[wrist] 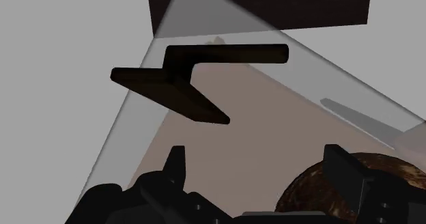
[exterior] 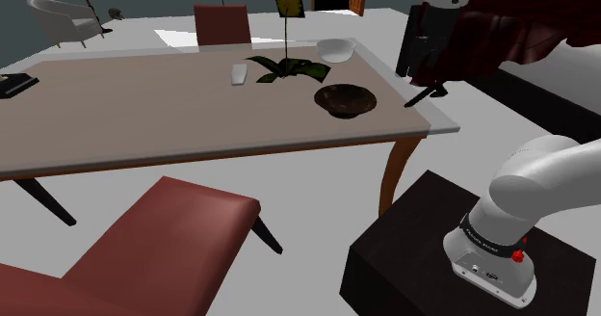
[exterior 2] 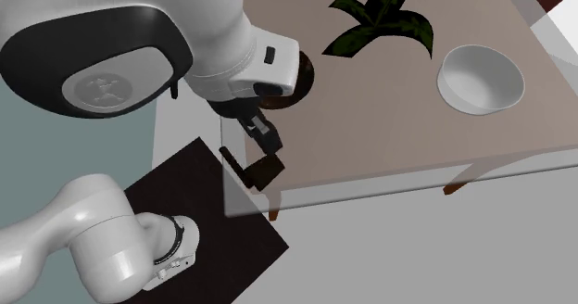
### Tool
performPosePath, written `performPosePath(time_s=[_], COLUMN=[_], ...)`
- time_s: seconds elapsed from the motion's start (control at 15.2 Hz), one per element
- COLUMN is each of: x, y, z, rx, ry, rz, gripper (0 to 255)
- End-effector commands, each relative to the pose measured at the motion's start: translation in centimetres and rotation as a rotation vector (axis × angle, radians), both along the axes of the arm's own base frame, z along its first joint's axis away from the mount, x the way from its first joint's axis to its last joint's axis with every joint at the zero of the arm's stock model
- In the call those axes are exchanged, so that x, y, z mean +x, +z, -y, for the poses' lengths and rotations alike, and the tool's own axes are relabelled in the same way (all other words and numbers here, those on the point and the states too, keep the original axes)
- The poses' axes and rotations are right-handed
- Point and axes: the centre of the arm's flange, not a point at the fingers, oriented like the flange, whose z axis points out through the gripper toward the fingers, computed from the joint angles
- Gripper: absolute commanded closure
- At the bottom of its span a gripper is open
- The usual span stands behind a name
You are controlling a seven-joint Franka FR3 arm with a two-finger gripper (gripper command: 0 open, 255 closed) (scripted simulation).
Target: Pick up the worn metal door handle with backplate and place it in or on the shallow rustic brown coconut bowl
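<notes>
Black gripper (wrist: 257,158), all of it. Just ahead of its fingers the door handle (wrist: 184,86) reads dark brown, nearly black. Right beside one finger, the bowl (wrist: 307,192) shows blotchy, mottled brown. Under the hand, the tabletop (wrist: 273,113) is dusty beige, edged pale grey.

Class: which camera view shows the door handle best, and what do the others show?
The wrist view: the dark door handle shows whole, lever and backplate, ahead of the open gripper. The shoulder view gives a small dark sliver at the table corner; the second exterior view, a foreshortened shape under the gripper.
</notes>
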Motion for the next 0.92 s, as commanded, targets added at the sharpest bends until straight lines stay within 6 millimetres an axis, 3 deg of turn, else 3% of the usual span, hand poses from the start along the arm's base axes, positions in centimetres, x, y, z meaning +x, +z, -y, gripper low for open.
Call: performPosePath(time_s=[0.0, 0.53, 0.86], x=[0.2, 0.6, 0.6], y=[0.7, -3.2, -3.2], z=[2.9, 3.5, 3.5], rx=[0.024, 0.029, 0.029], ry=[-0.079, -0.093, -0.093], rz=[0.038, 0.045, 0.045], gripper=[0, 0, 0])
